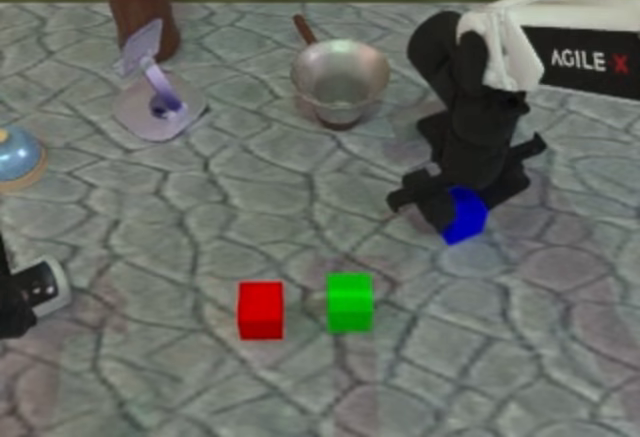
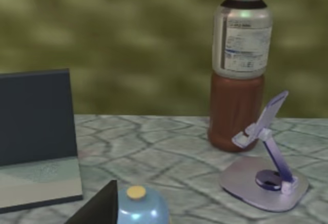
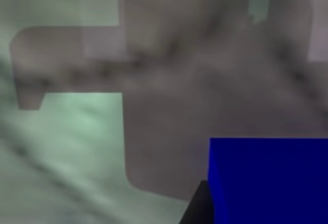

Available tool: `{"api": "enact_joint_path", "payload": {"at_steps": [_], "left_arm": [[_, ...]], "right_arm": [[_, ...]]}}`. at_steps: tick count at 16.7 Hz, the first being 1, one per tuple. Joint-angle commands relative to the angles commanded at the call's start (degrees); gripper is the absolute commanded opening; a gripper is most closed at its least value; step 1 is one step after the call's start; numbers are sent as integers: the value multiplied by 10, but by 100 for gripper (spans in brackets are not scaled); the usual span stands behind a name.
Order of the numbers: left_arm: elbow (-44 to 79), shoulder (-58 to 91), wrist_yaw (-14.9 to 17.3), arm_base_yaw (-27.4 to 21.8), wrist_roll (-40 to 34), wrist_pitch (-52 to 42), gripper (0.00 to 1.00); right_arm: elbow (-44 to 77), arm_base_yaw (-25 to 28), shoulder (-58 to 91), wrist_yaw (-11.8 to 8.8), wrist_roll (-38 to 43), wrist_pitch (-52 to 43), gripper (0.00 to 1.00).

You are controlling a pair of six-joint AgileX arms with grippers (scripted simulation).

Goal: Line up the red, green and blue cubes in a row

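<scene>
Carrying the blue cube [image 1: 463, 214] toward the row, two cubes already placed.
Nearest, the red cube [image 1: 260, 309] sits just left of the green cube [image 1: 350, 302] on the desk [image 1: 300, 207]; beyond and right of the green cube, the right gripper [image 1: 455, 207] has its jaws closed on the plain deep-blue cube, which remains to be set down; the left gripper [image 1: 30, 292] idles far left.

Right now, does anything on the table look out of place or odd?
Only the blue cube: it sits apart from the red cube and green cube, up at the right gripper. Nothing looks spilled or broken.
</scene>
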Motion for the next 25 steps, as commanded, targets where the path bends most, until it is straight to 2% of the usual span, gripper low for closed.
{"api": "enact_joint_path", "payload": {"at_steps": [8, 15, 21, 25], "left_arm": [[0, 0, 0, 0, 0, 0, 100], [0, 0, 0, 0, 0, 0, 100], [0, 0, 0, 0, 0, 0, 100], [0, 0, 0, 0, 0, 0, 100]], "right_arm": [[3, -1, -7, 0, 0, -4, 0], [84, 3, -44, 0, 0, -125, 0], [90, 1, -48, -1, 2, -134, 0], [48, 25, -82, -1, 65, -125, 0]]}}
